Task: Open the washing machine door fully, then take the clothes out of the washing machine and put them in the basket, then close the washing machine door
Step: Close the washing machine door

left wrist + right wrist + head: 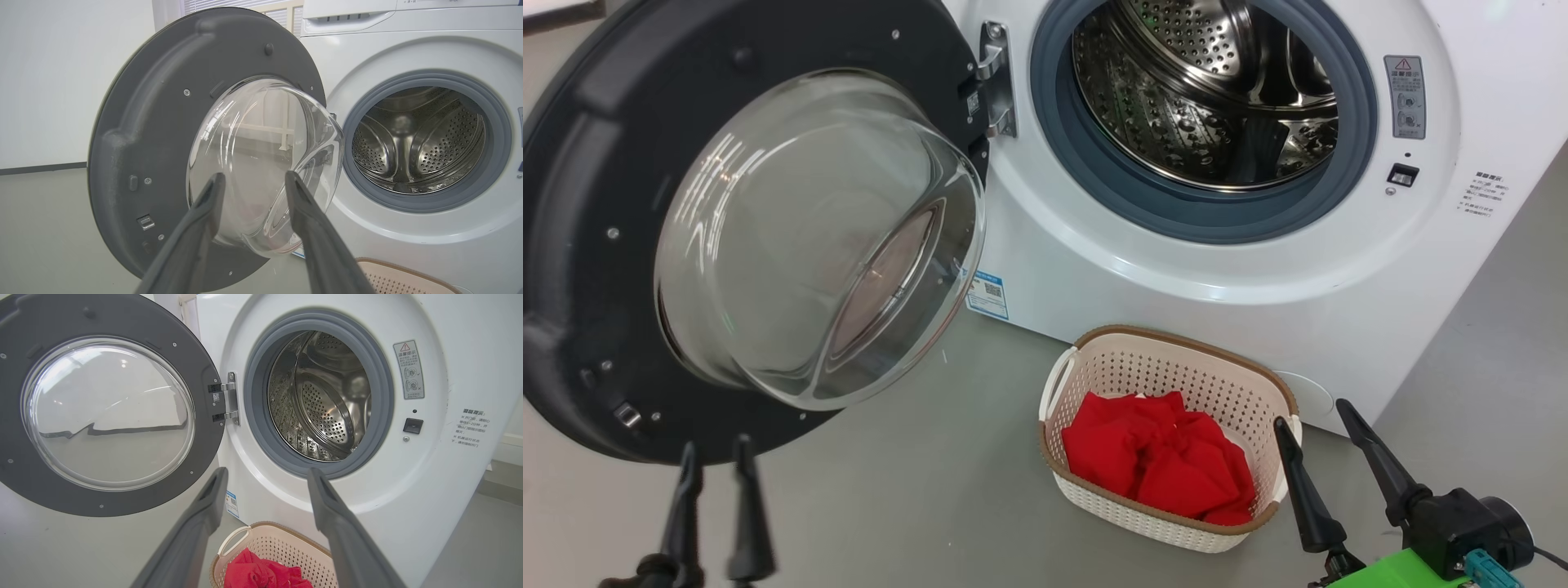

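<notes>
The washing machine door (588, 204) is swung wide to the left, and its clear glass bowl (817, 237) bulges toward me. The white washing machine (1094, 261) shows a bare steel drum (1209, 90) with no cloth visible in it. Red clothes (1160, 461) lie bunched in the cream basket (1143, 371) on the floor below the opening. My left gripper (716, 447) is open and holds nothing, just below the door's lower rim; in the left wrist view it (254, 175) points at the glass. My right gripper (1312, 413) stands open and holds nothing beside the basket's right end.
Grey floor (915, 506) spreads around the basket and under the door. A blue label sticker (987, 294) sits low on the machine front. The door latch slot (1402, 174) is right of the opening. A white wall (49, 81) stands behind the door.
</notes>
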Robot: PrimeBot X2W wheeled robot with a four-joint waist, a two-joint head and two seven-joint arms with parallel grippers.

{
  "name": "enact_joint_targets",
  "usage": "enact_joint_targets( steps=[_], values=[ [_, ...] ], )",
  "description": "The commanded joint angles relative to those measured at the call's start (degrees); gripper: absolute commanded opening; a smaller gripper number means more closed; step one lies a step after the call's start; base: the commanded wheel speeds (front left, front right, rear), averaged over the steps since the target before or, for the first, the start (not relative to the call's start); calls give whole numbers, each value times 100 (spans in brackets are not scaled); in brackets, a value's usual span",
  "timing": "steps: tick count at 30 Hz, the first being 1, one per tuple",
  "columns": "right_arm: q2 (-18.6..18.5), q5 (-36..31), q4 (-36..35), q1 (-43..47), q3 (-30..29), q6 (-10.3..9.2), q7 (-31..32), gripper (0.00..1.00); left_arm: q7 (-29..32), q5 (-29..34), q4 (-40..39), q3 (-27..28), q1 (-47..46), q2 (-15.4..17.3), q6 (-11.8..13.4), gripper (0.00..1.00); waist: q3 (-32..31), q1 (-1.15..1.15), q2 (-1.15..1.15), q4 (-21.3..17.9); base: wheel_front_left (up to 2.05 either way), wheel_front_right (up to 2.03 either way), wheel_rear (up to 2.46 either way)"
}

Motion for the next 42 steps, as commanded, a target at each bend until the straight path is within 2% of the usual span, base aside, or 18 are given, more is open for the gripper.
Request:
enact_joint_targets(
  steps=[1, 5, 12, 14, 21, 27, 33, 39, 42],
  values=[
    [-71, -44, -133, -210, 129, 35, -37, 100, -65, 20, -244, 231, -156, 66, 53, 0, 6, 0, 0, -12, 0, 0, 0],
    [-71, -36, -106, -200, 120, 35, -37, 100, -69, 28, -538, 428, -298, 77, 40, 0, 3, 0, 0, -58, 0, 0, 0],
    [-71, 3, -84, -158, 125, 35, -37, 100, -70, 30, -795, 987, -717, 333, 20, 0, -76, 0, 0, -129, 0, 0, 0],
    [-71, 12, -73, -135, 129, 35, -37, 100, -70, -179, -788, 1199, -897, 372, -19, 0, -96, 0, 0, -143, 0, 0, 0],
    [-71, 33, -72, -101, 105, 35, -37, 100, -9, -989, -454, 1956, -1664, 847, -267, 0, -137, 0, 0, -226, 0, 0, 0],
    [-71, 57, -65, -84, 83, 35, -37, 100, 207, -1678, 66, 2406, -2216, 1112, -412, 0, -143, 0, 0, -284, 0, 0, 0],
    [-71, 58, -65, -98, 84, 35, -37, 100, 627, -2480, 952, 2778, -2995, 1430, -558, 0, -110, 0, 0, -350, 0, 0, 0],
    [-71, 47, -33, -108, 64, 35, -37, 100, 1161, -3361, 2083, 3195, -3813, 1646, -550, 0, -95, 0, 0, -433, 0, 0, 0],
    [-71, 49, -21, -109, 69, 35, -37, 100, 1678, -4044, 2824, 3520, -4320, 1699, -433, 0, -104, 0, 0, -498, 0, 0, 0]
  ],
)
